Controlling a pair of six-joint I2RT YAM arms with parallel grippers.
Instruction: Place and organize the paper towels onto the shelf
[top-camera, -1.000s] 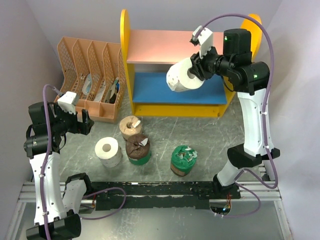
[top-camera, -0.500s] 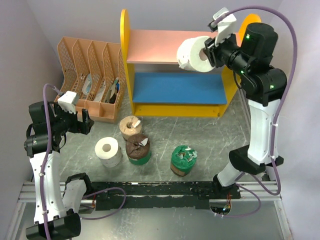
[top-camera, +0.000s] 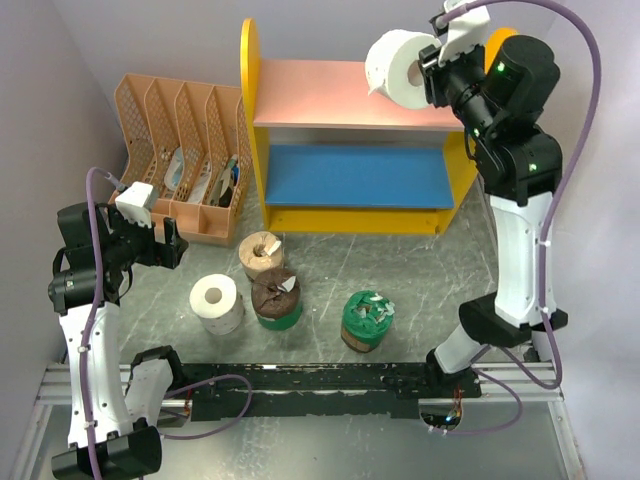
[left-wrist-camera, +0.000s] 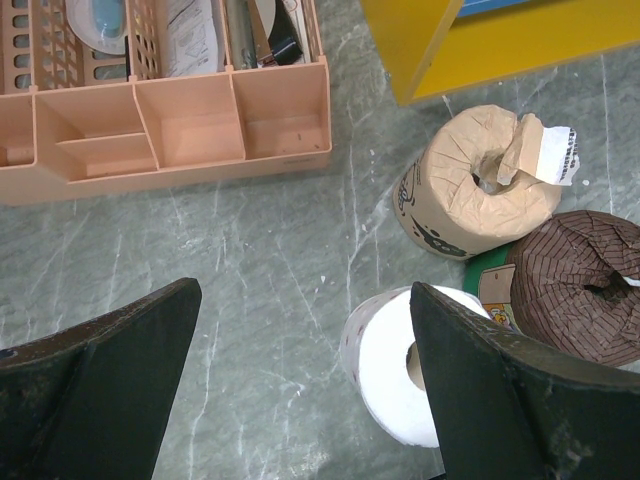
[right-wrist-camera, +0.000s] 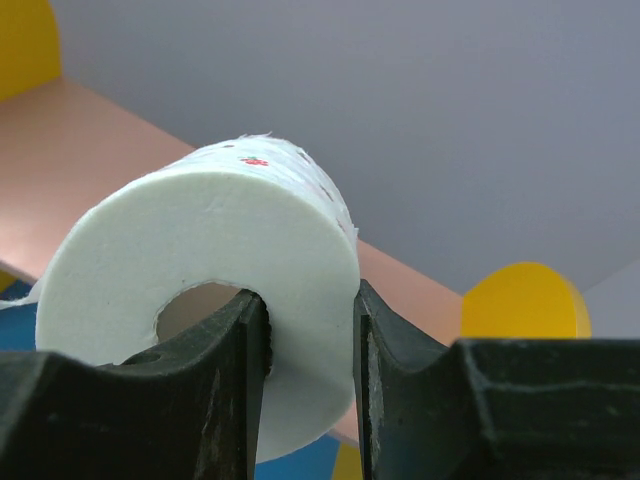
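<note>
My right gripper (top-camera: 425, 75) is shut on a white paper towel roll (top-camera: 398, 66), one finger in its hollow core, one outside (right-wrist-camera: 305, 300). The roll (right-wrist-camera: 130, 250) hangs on its side above the right end of the shelf's pink upper board (top-camera: 320, 95); the blue lower board (top-camera: 350, 175) is bare. On the table stand a white roll (top-camera: 216, 302), a tan roll (top-camera: 261, 254), a brown roll in green wrap (top-camera: 275, 298) and a green-wrapped roll (top-camera: 367, 319). My left gripper (top-camera: 170, 245) hovers open above the table (left-wrist-camera: 305, 300), left of the white roll (left-wrist-camera: 385, 370).
A peach slotted file organizer (top-camera: 180, 150) with papers stands left of the shelf, near my left gripper. The shelf's yellow side panels (top-camera: 250, 90) rise above the pink board. Walls close in on both sides. The arms' black base rail (top-camera: 320, 385) runs along the near edge.
My right arm has lifted the white roll from in front of the blue lower board up to above the pink board's right end. The left arm has not moved.
</note>
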